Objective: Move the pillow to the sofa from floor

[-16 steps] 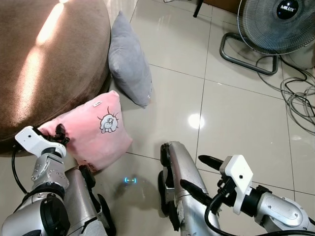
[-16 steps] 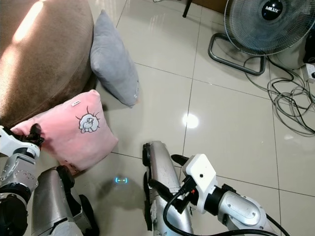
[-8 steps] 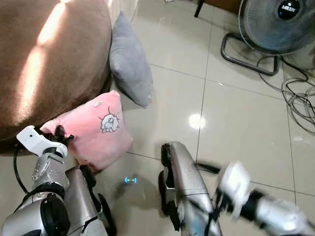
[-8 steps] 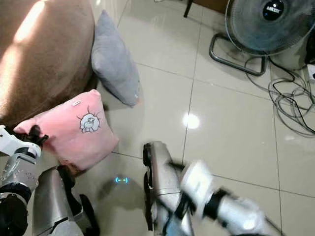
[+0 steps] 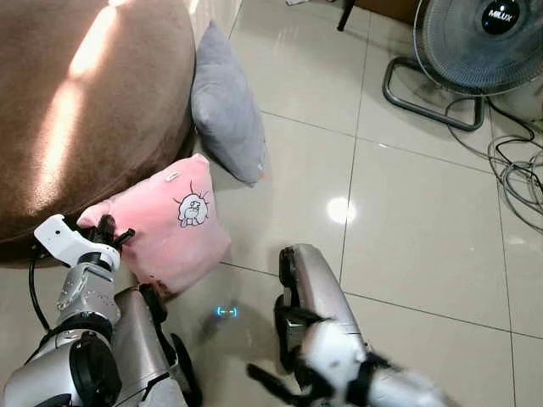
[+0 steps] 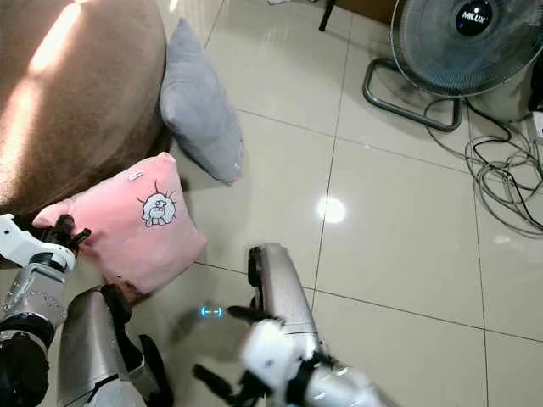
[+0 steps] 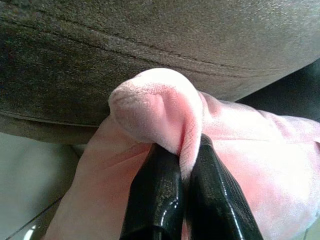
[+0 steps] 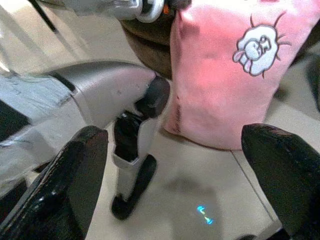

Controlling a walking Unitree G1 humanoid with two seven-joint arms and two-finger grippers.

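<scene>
The left tool (image 7: 182, 175) is clenched on a bunched corner of the pink pillow (image 5: 174, 229), its two black fingers (image 7: 155, 200) pressed together with a fold of pink fabric pinched between them. That corner sits right against the lower edge of the brown sofa (image 5: 76, 110). The pillow itself leans against the sofa's base with its lower end on the tiled floor (image 5: 407, 220), its cartoon print facing outward. The right tool (image 8: 175, 175) is low in front of the robot, blurred in the head views, its fingers spread wide and holding nothing, pointed toward the pillow and the robot's own leg.

Just beyond the pink pillow, a grey pillow (image 5: 227, 106) stands propped against the sofa's side. Well apart, across the floor, stand a fan (image 5: 484, 42) and a tangle of cables (image 5: 513, 165).
</scene>
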